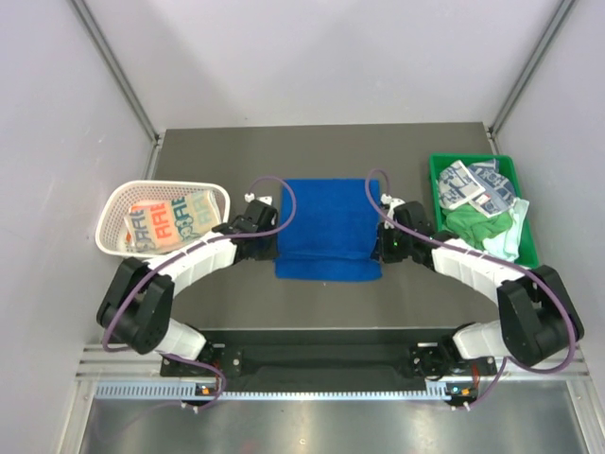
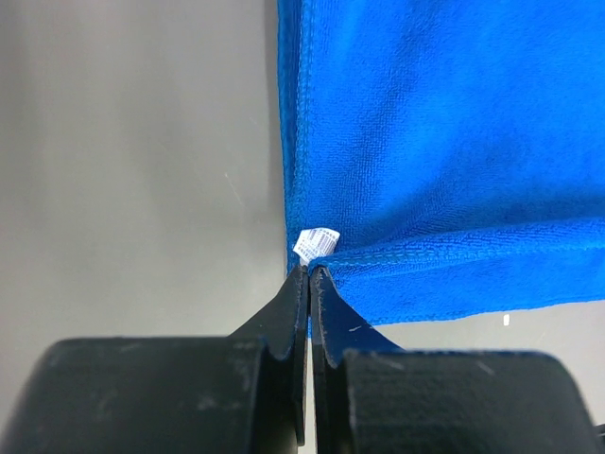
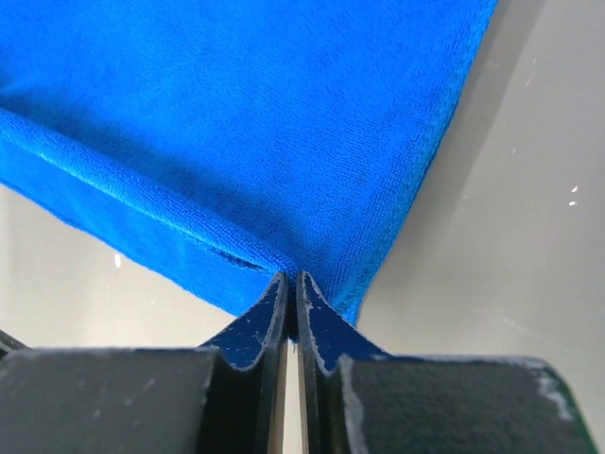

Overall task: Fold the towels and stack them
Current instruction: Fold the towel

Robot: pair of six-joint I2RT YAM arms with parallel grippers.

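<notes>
A royal blue towel (image 1: 328,227), a white mesh basket (image 1: 161,185), a green tray (image 1: 473,158).

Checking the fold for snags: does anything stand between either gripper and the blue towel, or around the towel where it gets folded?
Nothing visible. The left gripper and right gripper are each closed on a side edge of the towel. The basket sits left and the tray right, both apart from it.

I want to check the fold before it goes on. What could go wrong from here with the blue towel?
1. The left gripper and the right gripper pinch the blue towel only at its very corners; a corner may slip out.
2. If one arm moves further than the other, the folded layer could lie askew and the edges would not match.
</notes>
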